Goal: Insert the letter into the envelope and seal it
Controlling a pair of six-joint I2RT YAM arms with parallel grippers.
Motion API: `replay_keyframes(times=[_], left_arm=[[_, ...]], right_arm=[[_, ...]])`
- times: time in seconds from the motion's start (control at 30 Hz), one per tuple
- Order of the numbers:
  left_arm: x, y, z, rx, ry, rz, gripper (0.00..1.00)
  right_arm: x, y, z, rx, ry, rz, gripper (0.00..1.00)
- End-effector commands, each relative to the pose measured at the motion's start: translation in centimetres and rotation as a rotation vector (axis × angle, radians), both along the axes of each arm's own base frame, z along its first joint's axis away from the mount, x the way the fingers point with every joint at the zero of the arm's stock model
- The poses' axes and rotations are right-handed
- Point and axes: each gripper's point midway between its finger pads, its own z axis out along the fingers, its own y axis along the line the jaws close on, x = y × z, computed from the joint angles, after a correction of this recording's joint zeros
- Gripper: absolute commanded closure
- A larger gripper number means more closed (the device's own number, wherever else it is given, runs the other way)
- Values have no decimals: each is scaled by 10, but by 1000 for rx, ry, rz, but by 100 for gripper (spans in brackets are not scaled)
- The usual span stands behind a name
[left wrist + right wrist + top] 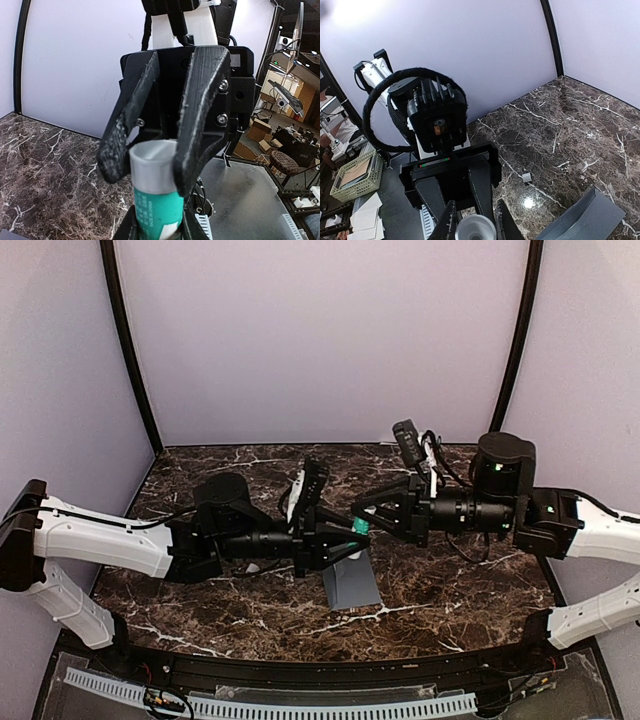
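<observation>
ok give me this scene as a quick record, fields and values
left gripper: shut on the green body of the glue stick
right gripper: jaws against the stick's white end
glue stick: held upright between both grippers, above the table
envelope: on the table below the grippers
letter: not in view

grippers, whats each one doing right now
Left gripper: closed on the glue stick.
Right gripper: closed on the same glue stick, at its white end.
</observation>
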Motion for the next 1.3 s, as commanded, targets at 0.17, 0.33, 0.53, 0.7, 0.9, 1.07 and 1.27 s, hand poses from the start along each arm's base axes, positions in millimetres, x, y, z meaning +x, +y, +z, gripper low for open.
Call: replay_keyframes(times=[0.17, 0.33, 0.53, 0.7, 0.9, 1.07, 1.27], left_arm=[[-42, 11, 23, -54, -23, -219, 100], [-67, 18, 34, -78, -21, -371, 100], [-80, 19, 38, -84, -24, -471, 100], [-70, 17, 37, -76, -32, -397, 100], [-11, 13, 25, -3, -76, -22, 100], [63, 14, 7, 79, -134, 378, 100], [115, 9, -7, 141, -173, 646, 100]], right_arm=[[-66, 0, 22, 79, -115, 376, 100], [-95, -4, 28, 103, -173, 562, 100], [-111, -5, 33, 106, -204, 683, 100], [-98, -3, 34, 97, -190, 585, 100], [-17, 3, 13, -5, -25, 94, 100], [59, -13, -11, -56, 95, -371, 100], [114, -14, -35, -124, 183, -705, 100]])
